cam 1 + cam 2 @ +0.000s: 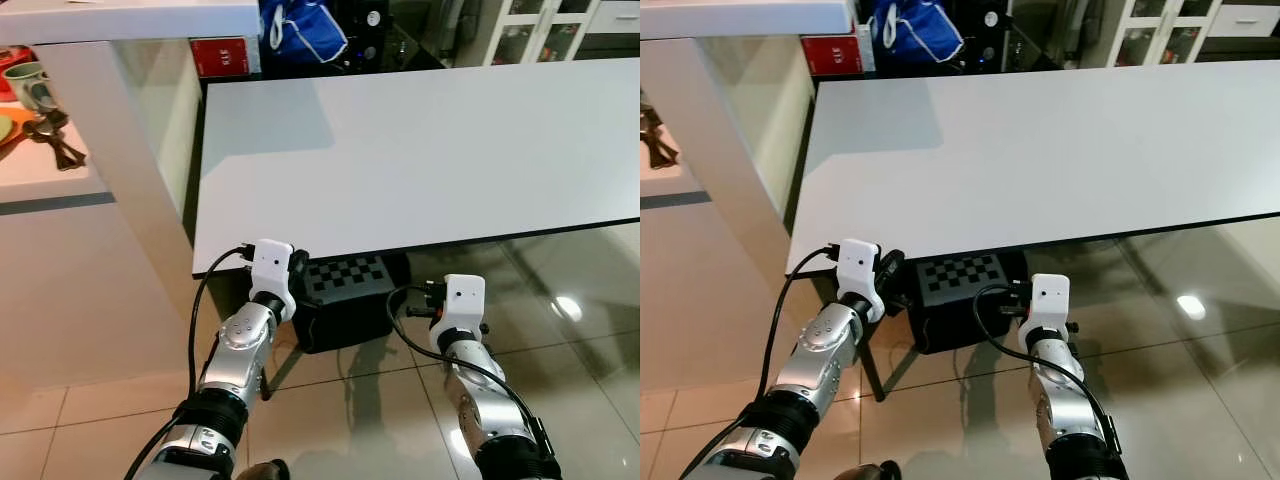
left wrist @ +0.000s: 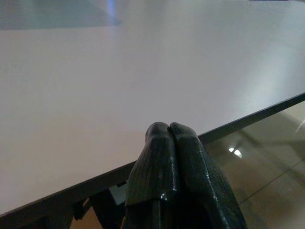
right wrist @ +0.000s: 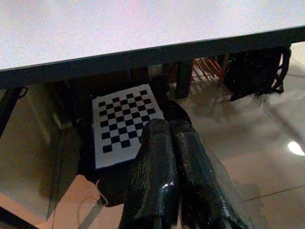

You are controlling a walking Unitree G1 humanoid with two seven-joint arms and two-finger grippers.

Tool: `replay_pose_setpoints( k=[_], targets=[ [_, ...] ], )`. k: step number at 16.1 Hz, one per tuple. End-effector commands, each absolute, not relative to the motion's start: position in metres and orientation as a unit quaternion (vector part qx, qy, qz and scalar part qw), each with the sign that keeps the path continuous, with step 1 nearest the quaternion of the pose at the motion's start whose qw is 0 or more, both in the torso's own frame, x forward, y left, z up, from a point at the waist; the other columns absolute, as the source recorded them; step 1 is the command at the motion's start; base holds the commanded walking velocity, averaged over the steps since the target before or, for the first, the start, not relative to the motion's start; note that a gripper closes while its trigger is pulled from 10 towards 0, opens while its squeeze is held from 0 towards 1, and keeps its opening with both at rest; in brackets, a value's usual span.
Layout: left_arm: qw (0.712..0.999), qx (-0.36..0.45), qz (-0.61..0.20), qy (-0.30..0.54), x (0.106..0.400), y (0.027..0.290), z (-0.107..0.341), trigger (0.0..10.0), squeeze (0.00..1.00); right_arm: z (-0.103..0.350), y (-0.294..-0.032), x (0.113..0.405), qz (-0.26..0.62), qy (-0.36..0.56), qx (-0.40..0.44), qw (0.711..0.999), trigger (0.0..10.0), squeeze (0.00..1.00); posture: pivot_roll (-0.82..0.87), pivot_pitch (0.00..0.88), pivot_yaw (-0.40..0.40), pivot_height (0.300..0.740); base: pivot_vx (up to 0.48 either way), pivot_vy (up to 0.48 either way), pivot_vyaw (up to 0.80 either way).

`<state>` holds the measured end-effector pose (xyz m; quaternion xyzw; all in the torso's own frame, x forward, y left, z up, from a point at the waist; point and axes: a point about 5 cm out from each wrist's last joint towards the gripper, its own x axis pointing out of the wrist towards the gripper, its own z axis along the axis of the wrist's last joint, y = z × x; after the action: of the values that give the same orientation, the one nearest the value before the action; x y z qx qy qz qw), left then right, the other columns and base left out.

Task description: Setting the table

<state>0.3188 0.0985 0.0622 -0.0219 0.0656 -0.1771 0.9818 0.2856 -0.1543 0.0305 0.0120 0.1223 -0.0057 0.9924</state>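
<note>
A bare white table point(image 1: 420, 150) stretches across the view ahead of me. At its near left corner is my left gripper point(image 2: 170, 130), fingers shut on nothing, level with the front edge. My right gripper point(image 3: 168, 125) is also shut and empty. It hangs lower, in front of the table's edge, and points under the top. On a white counter at the far left stand a green patterned cup point(image 1: 30, 85) and dark wooden utensils point(image 1: 57, 143) beside an orange tray point(image 1: 8, 130).
A black box with a checkerboard card point(image 1: 350, 290) sits on the floor under the table. A white counter post point(image 1: 120, 150) stands close on the left. Behind the table are a blue bag point(image 1: 300, 30), a red box point(image 1: 220, 55) and a glass-door cabinet point(image 1: 540, 30). The floor tiles are glossy.
</note>
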Motion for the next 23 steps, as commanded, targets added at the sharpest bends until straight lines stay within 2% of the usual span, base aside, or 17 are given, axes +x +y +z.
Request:
replay_pose_setpoints(
  k=[1,6,7,12,19,23],
  targets=[
    [0.982,-0.02,-0.178,0.065,0.32,0.1,0.064,10.0,0.0,0.03,-0.154,0.286,-0.005,0.122,0.017,0.992,10.0,0.0,-0.07,0.0,0.028,0.74,0.0,0.48,0.0],
    [0.982,-0.025,-0.177,0.064,0.318,0.096,0.063,10.0,0.0,0.027,-0.153,0.28,0.001,0.123,0.021,0.992,10.0,0.0,-0.07,0.0,0.03,0.74,0.0,0.466,0.0],
    [0.983,-0.007,-0.175,0.058,0.318,0.098,0.063,10.0,0.0,0.026,-0.153,0.279,0.001,0.124,0.021,0.992,10.0,0.0,-0.07,0.0,0.03,0.74,0.0,0.0,0.0],
    [0.983,-0.019,-0.172,0.062,0.318,0.103,0.062,10.0,0.0,0.024,-0.151,0.278,0.004,0.127,0.022,0.992,10.0,0.0,-0.06,0.0,0.033,0.74,0.0,0.06,0.0],
    [0.984,-0.011,-0.17,0.057,0.32,0.107,0.065,10.0,0.0,0.024,-0.149,0.28,0.007,0.126,0.025,0.992,10.0,0.0,-0.06,0.0,0.037,0.74,0.0,0.474,0.0],
    [0.987,0.02,-0.142,0.066,0.32,0.115,0.061,10.0,0.0,0.022,-0.146,0.276,0.009,0.128,0.028,0.991,10.0,0.0,-0.06,0.0,0.041,0.74,0.0,0.0,0.0]
  ],
)
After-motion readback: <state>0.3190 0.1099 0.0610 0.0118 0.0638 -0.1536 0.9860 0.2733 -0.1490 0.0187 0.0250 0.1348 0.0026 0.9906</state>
